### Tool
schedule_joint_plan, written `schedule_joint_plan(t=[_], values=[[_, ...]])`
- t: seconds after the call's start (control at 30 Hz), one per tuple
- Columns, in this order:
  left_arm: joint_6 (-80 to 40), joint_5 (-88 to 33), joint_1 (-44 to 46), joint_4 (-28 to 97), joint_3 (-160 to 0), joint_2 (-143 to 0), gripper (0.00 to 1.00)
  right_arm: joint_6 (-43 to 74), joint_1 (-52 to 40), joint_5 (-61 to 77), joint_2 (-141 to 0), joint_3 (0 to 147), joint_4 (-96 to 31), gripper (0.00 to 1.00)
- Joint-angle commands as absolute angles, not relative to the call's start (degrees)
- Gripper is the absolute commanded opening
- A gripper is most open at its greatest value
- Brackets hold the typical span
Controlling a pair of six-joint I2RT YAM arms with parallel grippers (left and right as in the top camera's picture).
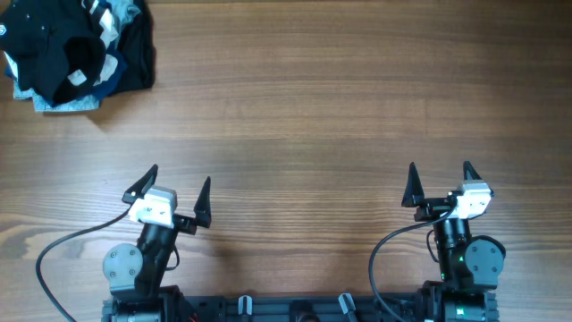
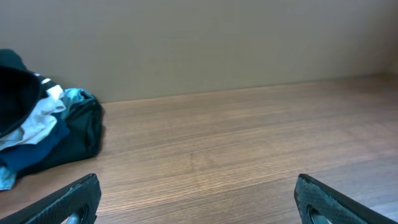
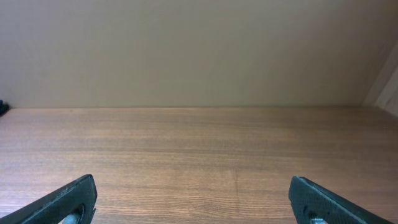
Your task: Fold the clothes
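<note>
Left gripper (image 1: 179,179) & right gripper (image 1: 439,172) both have fingers spread wide, nothing held, raised well over the wooden table (image 1: 313,107) close to the arm bases. Clothes (image 1: 76,45) sit in a crumpled heap at the far-left corner, mostly black w/ white & blue bits, well apart from both grippers.

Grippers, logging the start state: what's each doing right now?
Left gripper: open, holding nothing.
Right gripper: open, holding nothing.
</note>
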State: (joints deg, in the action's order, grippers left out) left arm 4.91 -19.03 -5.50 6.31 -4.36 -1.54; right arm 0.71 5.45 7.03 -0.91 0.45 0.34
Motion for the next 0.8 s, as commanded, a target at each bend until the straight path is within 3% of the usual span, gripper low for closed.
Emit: schedule_joint_plan(t=[0.0, 0.17, 0.77], values=[[5.8, -14.9, -5.1, 4.3, -2.5, -0.2, 1.0, 0.0, 5.5, 7.7, -0.3, 0.3, 0.6, 1.0], [5.8, -12.2, -5.1, -0.3, -0.3, -0.2, 1.0, 0.0, 5.5, 7.7, -0.3, 0.3, 0.6, 1.0], [5.6, -10.2, -5.1, 3.4, -0.3, -0.2, 1.0, 0.0, 5.5, 7.7, -0.3, 0.3, 0.6, 1.0]])
